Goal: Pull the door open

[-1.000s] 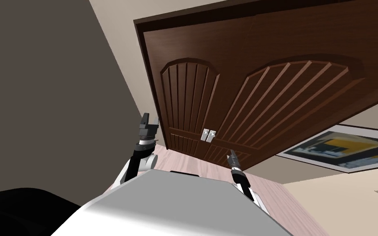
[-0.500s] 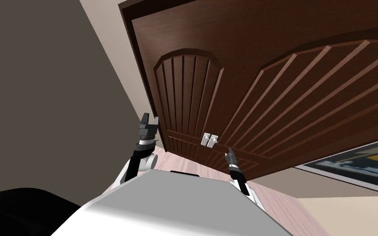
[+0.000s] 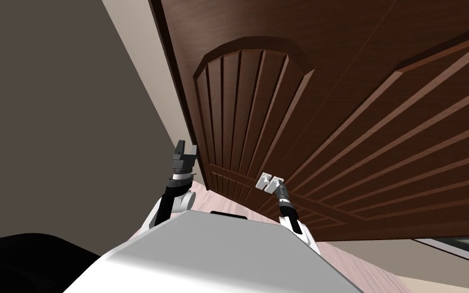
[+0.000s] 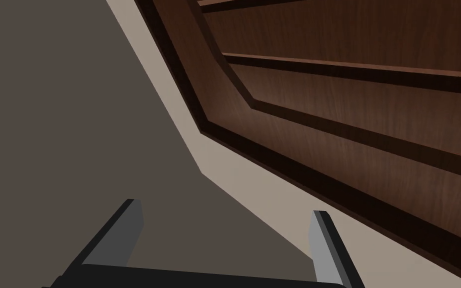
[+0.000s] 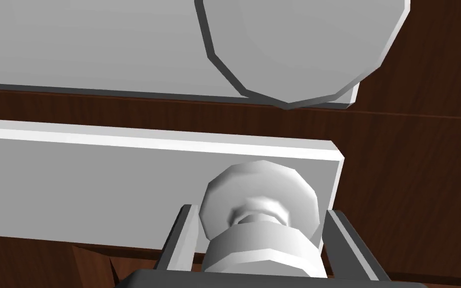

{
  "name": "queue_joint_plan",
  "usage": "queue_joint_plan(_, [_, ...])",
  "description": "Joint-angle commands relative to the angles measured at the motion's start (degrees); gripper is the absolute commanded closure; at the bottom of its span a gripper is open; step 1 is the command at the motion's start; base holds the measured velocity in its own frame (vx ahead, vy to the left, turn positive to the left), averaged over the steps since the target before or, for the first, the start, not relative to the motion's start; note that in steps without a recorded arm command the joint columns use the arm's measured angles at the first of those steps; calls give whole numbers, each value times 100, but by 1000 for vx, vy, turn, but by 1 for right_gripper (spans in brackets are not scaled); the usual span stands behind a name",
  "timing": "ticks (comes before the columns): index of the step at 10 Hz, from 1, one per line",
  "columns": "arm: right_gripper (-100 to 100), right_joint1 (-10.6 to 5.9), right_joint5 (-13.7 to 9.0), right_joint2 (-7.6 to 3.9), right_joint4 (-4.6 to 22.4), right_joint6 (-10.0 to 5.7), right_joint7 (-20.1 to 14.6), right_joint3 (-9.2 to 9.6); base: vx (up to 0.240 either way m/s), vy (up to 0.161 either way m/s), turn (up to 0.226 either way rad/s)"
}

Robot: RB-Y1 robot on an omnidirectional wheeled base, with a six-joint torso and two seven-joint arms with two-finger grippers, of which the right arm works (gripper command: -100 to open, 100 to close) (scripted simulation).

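right wrist view: right gripper (image 5: 259, 210) presses its fingers on the sides of a pale round knob (image 5: 259, 192) at the middle seam of the dark brown door (image 3: 330, 101). left gripper (image 3: 185, 148) hangs near the wall (image 3: 50, 101), fingers apart. the grip looks shallow, so a skewed pull could slip off.

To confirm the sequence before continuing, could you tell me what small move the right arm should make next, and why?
Probably a short, straight pull back toward me: the fingers of the right pincer seem pressed against both sides of the knob, and the door looks shut.
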Motion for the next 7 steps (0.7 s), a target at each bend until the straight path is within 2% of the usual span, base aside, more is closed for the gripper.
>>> queue_joint_plan(1, [100,15,2,2,16,10,4,-3,-36,-19,10])
queue_joint_plan(5, [100,15,2,2,16,10,4,-3,-13,-6,10])
queue_joint_plan(6, [100,52,-9,-73,175,15,3,-161,-117,-65,-97])
queue_joint_plan(7, [100,52,-9,-73,175,15,3,-161,-165,-76,-106])
